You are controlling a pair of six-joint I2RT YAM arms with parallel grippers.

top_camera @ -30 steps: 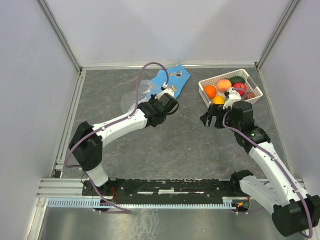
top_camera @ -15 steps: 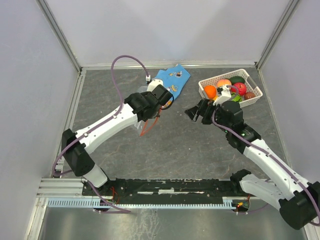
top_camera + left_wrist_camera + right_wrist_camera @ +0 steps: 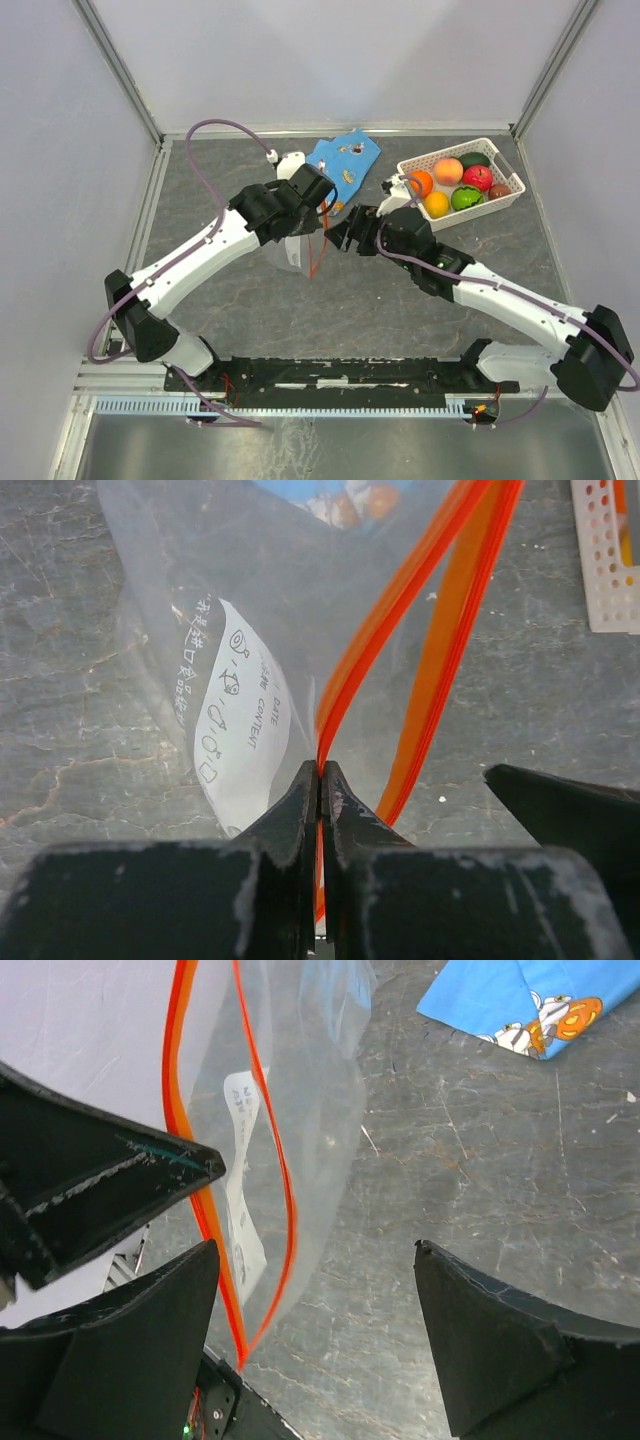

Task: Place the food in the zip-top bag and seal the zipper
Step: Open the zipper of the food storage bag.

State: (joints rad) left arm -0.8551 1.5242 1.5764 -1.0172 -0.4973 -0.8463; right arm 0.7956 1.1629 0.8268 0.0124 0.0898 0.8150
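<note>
Over the grey table [image 3: 360,310], our left claw [image 3: 320,772] pinches one clear plastic bag's [image 3: 250,610] orange-red zipper strip [image 3: 452,640]; our right claw [image 3: 316,1250] gapes empty; seven round toy fruits [image 3: 448,170] fill one white basket [image 3: 440,152].

Both arms, left arm [image 3: 215,245] and right arm [image 3: 500,295]: white moulded link shells, rounded, broken by bulky black joint housings. Mauve cables [image 3: 225,123] trail along each arm, slack in places. Left hand [image 3: 320,772]: matte black fingers [image 3: 290,815], flat-faced, edges scuffed pale grey. Right hand [image 3: 312,1260]: black wedge-shaped fingers [image 3: 490,1330], lightly scratched, tips nicked. Both bases sit on a black mounting rail [image 3: 330,375].
</note>
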